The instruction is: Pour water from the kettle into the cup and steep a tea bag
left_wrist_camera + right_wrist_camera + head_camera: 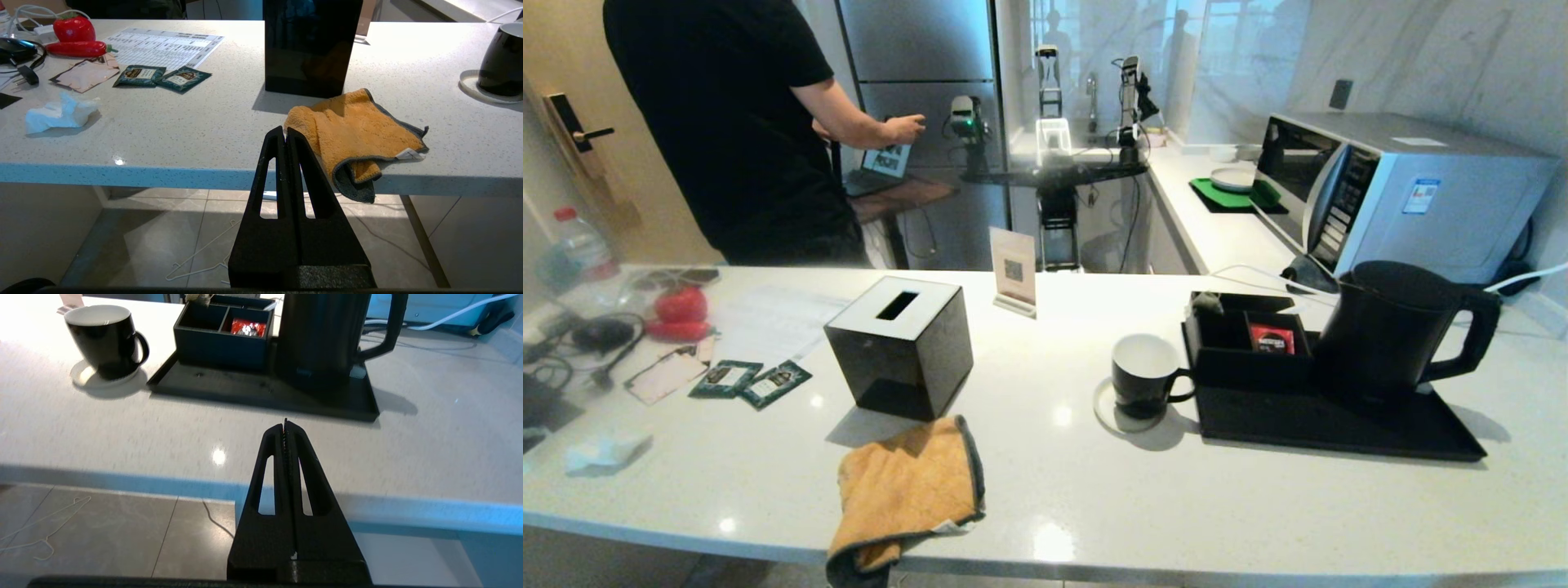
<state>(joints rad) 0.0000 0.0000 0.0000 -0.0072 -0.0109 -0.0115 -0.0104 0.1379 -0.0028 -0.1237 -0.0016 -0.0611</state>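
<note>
The kettle [1388,335] stands upright at the right end of a black tray [1339,420], on the right part of the white surface [1094,490]. Its lid is on and its looped handle points right in the head view. A divided black box [1245,347] sits on the tray's left rear part, touching or just beside the kettle. One compartment holds a red sachet [1272,338]. The tea bag [1207,304], a small grey-green pouch, lies at the box's rear left corner; whether it rests inside a compartment or on the rim cannot be told.

The cup [1143,376] stands upright on a white coaster [1107,412], just left of the tray and apart from it. Its handle points toward the tray. The white inside shows no contents.

A black tissue box [900,347] stands left of centre. An orange cloth [907,490] lies in front of it and hangs partly over the near edge. Two green packets [752,381] lie flat further left.

The left hand [284,130] is closed and empty. It hangs in front of the surface's near edge, near the cloth.

The right hand [285,424] is closed and empty. It hangs at the near edge, in front of the tray and well apart from the kettle.
</note>
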